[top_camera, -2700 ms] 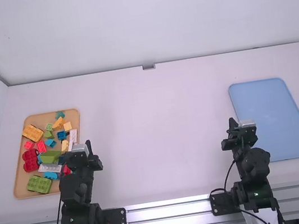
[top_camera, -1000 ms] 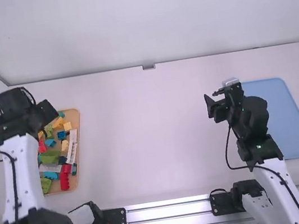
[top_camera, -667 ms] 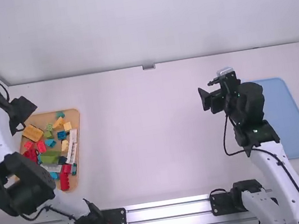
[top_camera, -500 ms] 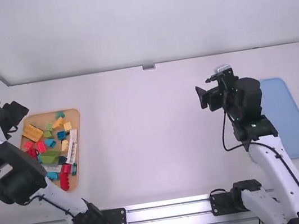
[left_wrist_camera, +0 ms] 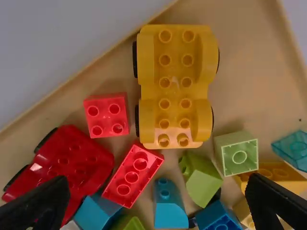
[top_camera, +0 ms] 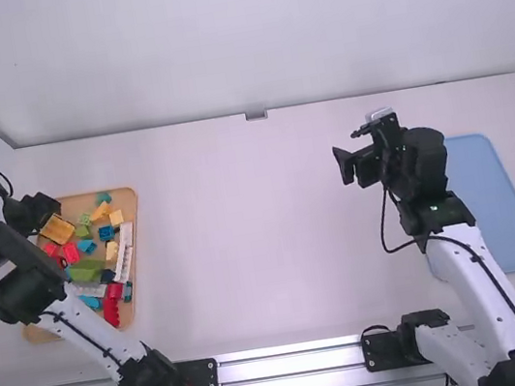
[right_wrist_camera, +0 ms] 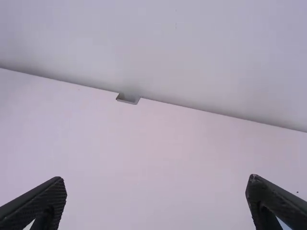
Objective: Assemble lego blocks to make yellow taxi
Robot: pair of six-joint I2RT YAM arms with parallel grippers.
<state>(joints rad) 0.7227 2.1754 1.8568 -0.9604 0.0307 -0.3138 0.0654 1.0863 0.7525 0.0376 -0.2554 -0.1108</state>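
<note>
In the high view, my left gripper (top_camera: 36, 216) hangs over the far left part of the wooden tray (top_camera: 122, 191), beside the yellow wheeled car base (top_camera: 58, 229). From the left wrist, my left gripper (left_wrist_camera: 157, 183) has its fingers wide apart, nothing between them. The car base (left_wrist_camera: 175, 91) lies studs up in the tray, near a red wheeled base (left_wrist_camera: 74, 160) and a small red brick (left_wrist_camera: 106, 115). Over the right half of the table is my right gripper (top_camera: 356, 164), raised; in the right wrist view the right gripper (right_wrist_camera: 156, 184) is spread and holds nothing.
Mixed blocks crowd the tray, among them a green block (top_camera: 86, 270), a long white piece (top_camera: 124, 251) and a blue block (left_wrist_camera: 218, 216). The blue tray (top_camera: 495, 204) lies on the right, partly behind the right arm. A wall rises at the table's far edge.
My left arm has swung out left over the tray, then its gripper has come down. My right gripper has lifted forward and drifted left.
</note>
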